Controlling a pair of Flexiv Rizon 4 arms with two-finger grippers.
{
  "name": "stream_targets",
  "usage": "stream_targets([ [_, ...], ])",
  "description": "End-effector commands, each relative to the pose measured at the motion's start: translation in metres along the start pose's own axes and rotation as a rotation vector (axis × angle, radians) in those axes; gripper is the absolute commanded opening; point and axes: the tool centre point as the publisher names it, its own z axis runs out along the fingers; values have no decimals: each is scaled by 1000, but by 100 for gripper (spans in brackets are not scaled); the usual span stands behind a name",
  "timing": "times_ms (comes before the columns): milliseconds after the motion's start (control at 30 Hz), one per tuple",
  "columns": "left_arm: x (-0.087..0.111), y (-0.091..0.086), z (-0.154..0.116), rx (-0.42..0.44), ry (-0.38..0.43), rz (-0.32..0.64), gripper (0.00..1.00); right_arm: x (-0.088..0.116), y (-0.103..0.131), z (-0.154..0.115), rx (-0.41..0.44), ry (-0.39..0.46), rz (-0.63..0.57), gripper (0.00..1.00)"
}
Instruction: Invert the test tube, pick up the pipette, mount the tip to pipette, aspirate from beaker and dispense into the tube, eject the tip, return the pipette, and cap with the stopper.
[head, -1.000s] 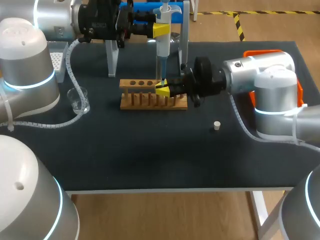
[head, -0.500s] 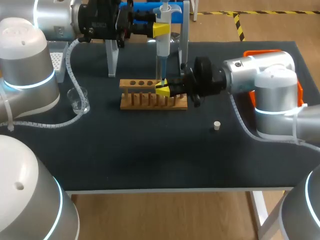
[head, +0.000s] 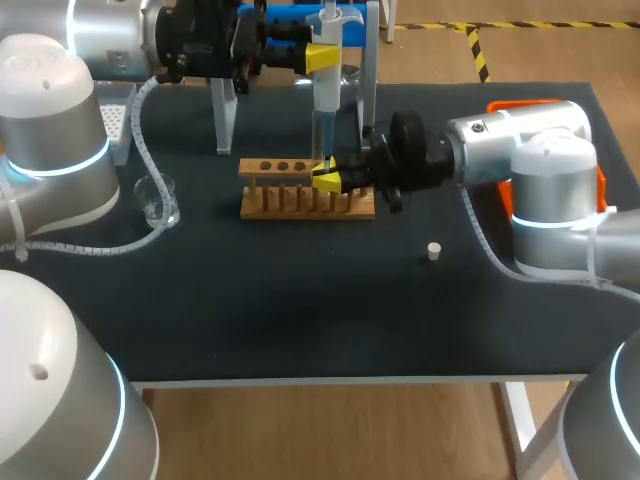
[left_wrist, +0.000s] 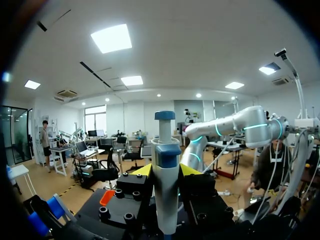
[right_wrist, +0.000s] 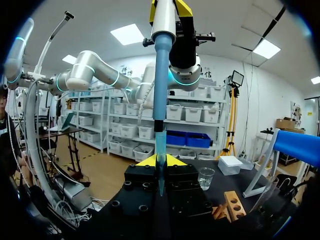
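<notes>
The white and blue pipette (head: 325, 95) hangs upright over the right end of the wooden rack (head: 290, 200), with my left gripper (head: 322, 57) shut on its body. In the left wrist view the pipette (left_wrist: 165, 185) stands between the yellow fingertips (left_wrist: 142, 170). Its tip (right_wrist: 160, 172) points down between the tips of my right gripper (right_wrist: 160, 161). My right gripper (head: 325, 178) is shut on the pipette's tip over the rack's right end. The glass beaker (head: 157, 198) stands left of the rack. The small white stopper (head: 433, 251) lies to the right.
A clear acrylic pipette stand (head: 225, 110) with a blue top rises behind the rack. The tip box (head: 118, 115) sits at the back left. An orange tray (head: 545, 104) lies behind my right arm. The beaker (right_wrist: 205, 177) and rack (right_wrist: 232, 202) show beyond the right gripper.
</notes>
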Motion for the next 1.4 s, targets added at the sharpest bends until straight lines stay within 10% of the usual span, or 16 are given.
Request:
stream_targets([
  [33, 0, 2, 0, 1, -2, 1, 0, 2, 3, -2, 2, 0, -1, 0],
  [1400, 0, 2, 0, 1, -2, 1, 0, 2, 22, 3, -17, 14, 68, 0],
])
